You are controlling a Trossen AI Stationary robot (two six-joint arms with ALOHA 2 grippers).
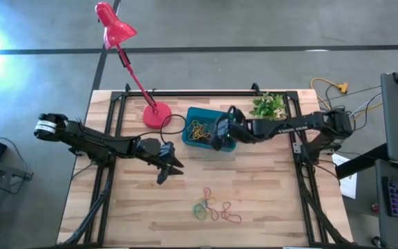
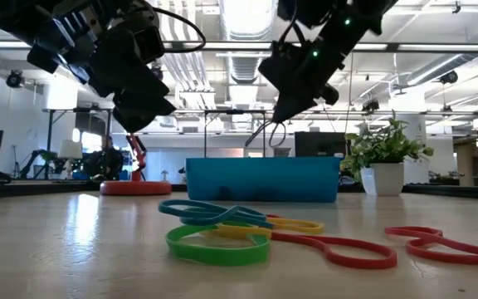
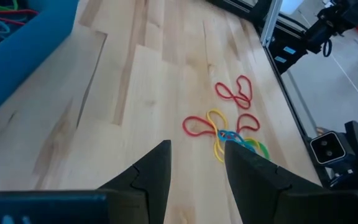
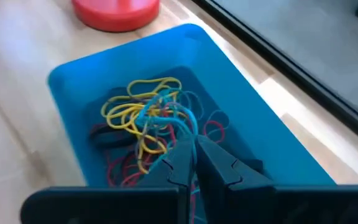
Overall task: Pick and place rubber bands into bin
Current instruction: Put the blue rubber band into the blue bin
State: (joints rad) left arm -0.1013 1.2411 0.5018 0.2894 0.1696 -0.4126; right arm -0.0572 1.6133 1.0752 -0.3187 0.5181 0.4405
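Wooden worktop [image 1: 268, 200]: the bin [image 1: 193, 142] already holds a tangle of rubber bands [image 4: 148, 118]; several loose bands [image 1: 214, 206] remain near the front edge. My right pincer [image 4: 194, 152] is shut over the bin, my left pincer [image 3: 194, 165] parted, empty.

No text, label, brand, number or sign can be read in any of the views; the right arm [image 1: 289, 126] carries a pale mark along its link in the high view, too small to make out.
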